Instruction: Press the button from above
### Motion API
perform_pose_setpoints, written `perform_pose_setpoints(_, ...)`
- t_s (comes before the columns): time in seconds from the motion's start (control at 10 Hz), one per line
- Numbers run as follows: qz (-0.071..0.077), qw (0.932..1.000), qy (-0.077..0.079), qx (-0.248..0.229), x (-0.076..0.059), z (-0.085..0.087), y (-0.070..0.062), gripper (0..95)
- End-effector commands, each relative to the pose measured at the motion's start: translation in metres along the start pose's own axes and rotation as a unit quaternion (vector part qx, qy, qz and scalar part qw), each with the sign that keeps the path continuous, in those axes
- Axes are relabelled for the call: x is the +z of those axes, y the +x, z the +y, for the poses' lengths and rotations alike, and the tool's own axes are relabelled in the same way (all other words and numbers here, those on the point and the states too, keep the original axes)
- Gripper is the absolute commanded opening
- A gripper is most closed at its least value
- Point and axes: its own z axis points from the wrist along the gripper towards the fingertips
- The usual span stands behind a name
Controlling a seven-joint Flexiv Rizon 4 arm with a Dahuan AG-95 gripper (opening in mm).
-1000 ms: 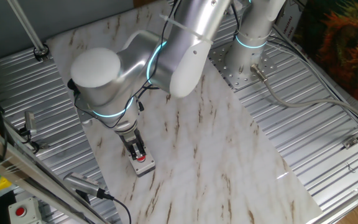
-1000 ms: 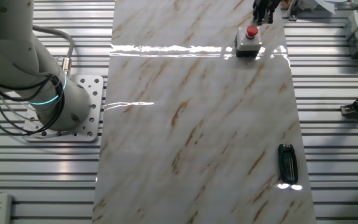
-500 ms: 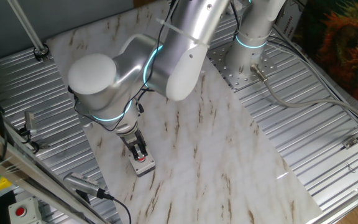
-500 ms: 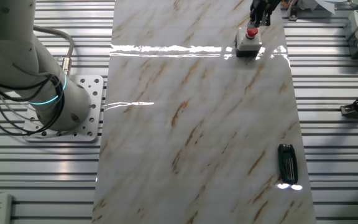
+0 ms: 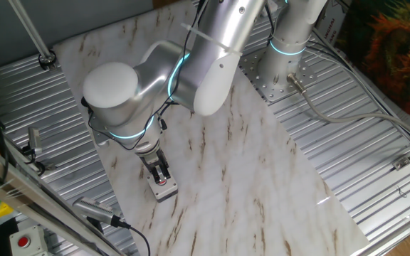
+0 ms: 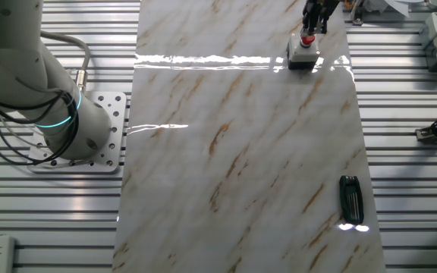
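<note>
The gripper is now resting still on the button directly beneath its jaws, pressing it; jaw opening cannot be told

Bright, even overhead light. Glare band across marble board near far end, small glint beside black tool. Soft shadow under arm. Both views sharp, little distortion.

A small red button on a little grey box

The button is round and red. It sits on top of a square light-grey box, upright on the marble board near its edge, mostly hidden in one fixed view.
</note>
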Motion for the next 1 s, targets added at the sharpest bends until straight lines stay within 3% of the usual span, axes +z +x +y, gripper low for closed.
perform_pose_setpoints(0.1, -0.001, 1.0000, 0.000, -0.001, -0.0001, -0.0002, 0.0012, 0.0)
perform_pose_setpoints(1.0, -0.003, 1.0000, 0.000, -0.001, -0.0001, -0.0001, 0.0011, 0.0)
